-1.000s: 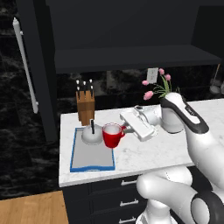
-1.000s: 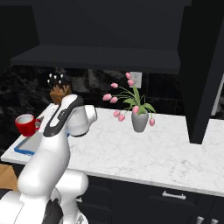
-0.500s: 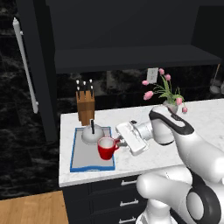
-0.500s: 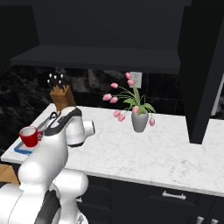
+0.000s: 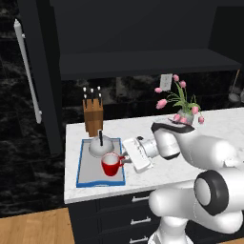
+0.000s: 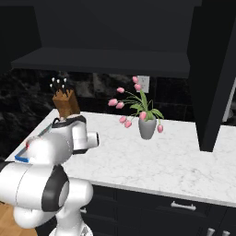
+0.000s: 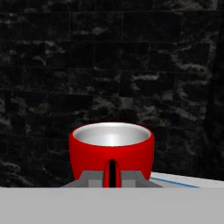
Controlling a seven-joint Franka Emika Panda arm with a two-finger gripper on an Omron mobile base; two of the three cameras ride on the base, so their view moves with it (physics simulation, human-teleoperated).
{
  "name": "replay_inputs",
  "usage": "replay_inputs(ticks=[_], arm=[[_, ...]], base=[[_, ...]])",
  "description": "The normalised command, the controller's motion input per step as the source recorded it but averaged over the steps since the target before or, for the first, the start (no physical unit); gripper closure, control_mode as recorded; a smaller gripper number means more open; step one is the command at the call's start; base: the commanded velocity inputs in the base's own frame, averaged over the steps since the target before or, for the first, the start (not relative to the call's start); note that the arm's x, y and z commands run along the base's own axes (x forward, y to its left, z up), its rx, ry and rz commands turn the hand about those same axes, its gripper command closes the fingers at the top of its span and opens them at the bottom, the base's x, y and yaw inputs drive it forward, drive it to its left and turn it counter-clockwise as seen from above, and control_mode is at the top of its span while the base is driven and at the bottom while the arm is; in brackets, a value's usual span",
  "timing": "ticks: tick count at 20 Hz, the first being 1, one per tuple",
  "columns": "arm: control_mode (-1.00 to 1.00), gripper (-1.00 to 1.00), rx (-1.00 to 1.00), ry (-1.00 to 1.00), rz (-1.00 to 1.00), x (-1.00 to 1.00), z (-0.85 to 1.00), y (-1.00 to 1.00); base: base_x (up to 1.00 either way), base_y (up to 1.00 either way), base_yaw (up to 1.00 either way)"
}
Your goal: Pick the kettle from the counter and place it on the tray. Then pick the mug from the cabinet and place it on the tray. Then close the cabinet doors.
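The red mug (image 5: 111, 165) is low over the front half of the blue-rimmed tray (image 5: 79, 164), right beside the silver-grey kettle (image 5: 99, 147) that stands on the tray's back half. My gripper (image 5: 125, 160) reaches in from the right and is shut on the mug's handle. In the hand view the mug (image 7: 111, 151) stands upright, its handle pinched by my gripper (image 7: 112, 177), with a strip of the tray (image 7: 183, 181) under it. Whether the mug rests on the tray I cannot tell. The cabinet (image 5: 143, 62) above is open, its left door (image 5: 45, 86) swung out.
A wooden knife block (image 5: 93, 114) stands behind the tray. A grey vase of pink flowers (image 5: 183, 107) sits on the marble counter (image 5: 219, 119) behind my arm. The right cabinet door (image 6: 214, 78) hangs open over the counter's right part. Dark drawers (image 6: 184, 205) lie below.
My gripper has carried the mug down and slightly left, from above the counter beside the tray to low over the tray's front half. The kettle has not moved.
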Motion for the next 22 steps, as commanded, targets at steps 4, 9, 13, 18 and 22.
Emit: replay_inputs(ticks=[4, 9, 13, 18, 22], arm=[[-1.0, 1.0, 0.0, 0.0, 0.0, 0.42, -0.32, 0.14], [-1.0, 1.0, 0.0, -0.01, 0.0, 0.36, -0.29, 0.05], [-1.0, 1.0, 0.0, -0.03, 0.0, 0.19, -0.24, 0.0], [-1.0, 1.0, 0.0, -0.01, 0.0, 0.13, -0.27, 0.01], [-1.0, 1.0, 0.0, -0.01, 0.0, 0.12, -0.27, 0.07]], base=[[0.0, 0.0, 0.0], [0.0, 0.0, 0.0], [0.0, 0.0, 0.0], [0.0, 0.0, 0.0], [0.0, 0.0, 0.0]])
